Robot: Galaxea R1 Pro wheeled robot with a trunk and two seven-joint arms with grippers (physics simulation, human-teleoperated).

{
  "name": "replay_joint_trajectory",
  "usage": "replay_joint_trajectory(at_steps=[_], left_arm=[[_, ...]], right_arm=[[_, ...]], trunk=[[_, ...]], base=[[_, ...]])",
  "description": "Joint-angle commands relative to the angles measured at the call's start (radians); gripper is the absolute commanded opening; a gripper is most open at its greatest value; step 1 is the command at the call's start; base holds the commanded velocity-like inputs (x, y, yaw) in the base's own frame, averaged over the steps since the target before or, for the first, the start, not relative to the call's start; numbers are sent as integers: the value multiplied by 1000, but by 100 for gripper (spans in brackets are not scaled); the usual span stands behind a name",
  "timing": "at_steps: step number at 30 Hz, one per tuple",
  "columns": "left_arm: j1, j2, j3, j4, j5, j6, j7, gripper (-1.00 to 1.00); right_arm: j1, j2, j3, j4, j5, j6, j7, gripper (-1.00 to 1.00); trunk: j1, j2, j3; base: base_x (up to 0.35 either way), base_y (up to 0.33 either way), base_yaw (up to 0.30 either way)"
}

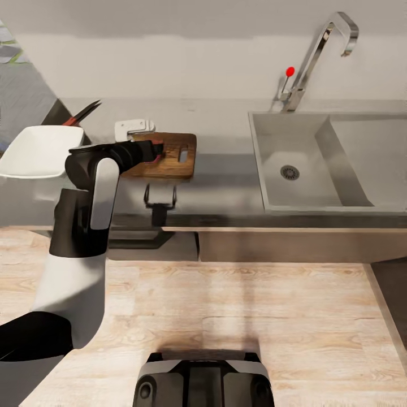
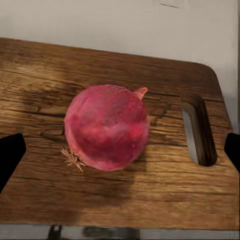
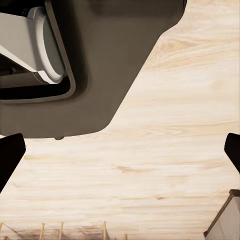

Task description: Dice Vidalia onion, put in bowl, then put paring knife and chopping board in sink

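Onion [image 2: 107, 127]: you have it resting whole on the chopping board [image 2: 45, 165], near the middle, root tuft and stem nub both showing. The skin is deep red and unbroken, with no cut in it.
Placement reason: judged, the onion sits on the board because dicing comes next; the sink [image 1: 294, 195] basin shows a bare drain.
Left gripper [image 2: 120, 150]: your fingers stand wide apart on either side of the onion, touching nothing, hovering over the board.
Right gripper [image 3: 120, 150]: your fingers are spread, holding nothing, pointed at the wooden floor [image 3: 165, 165] beside the robot's own base.
Board position: it lies on the countertop [image 1: 226, 175], slot handle toward the sink, well apart from the basin.
Paring knife [image 1: 83, 113]: it lies behind the bowl [image 1: 37, 150], dark blade pointing away; not yet picked up.
Bowl: white, nothing in it, left of the board.
Stage: judged, fetching done, cutting not begun.
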Motion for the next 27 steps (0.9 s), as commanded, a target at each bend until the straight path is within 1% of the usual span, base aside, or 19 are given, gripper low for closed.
replay_joint_trajectory(at_steps=[1, 9, 27], left_arm=[[-1, 1, -1, -1, 11, 3, 10, 100], [-1, 9, -1, 0, 10, 3, 10, 100], [-1, 9, -7, 1, 11, 3, 10, 100]], right_arm=[[0, 0, 7, 1, -11, -4, 2, 100], [0, 0, 7, 1, -11, -4, 2, 100], [0, 0, 7, 1, -9, -4, 2, 100]], trunk=[[0, -2, -1], [0, -2, -1], [0, -2, -1]], base=[[-316, 0, 0], [-332, 0, 0], [-336, 0, 0]])
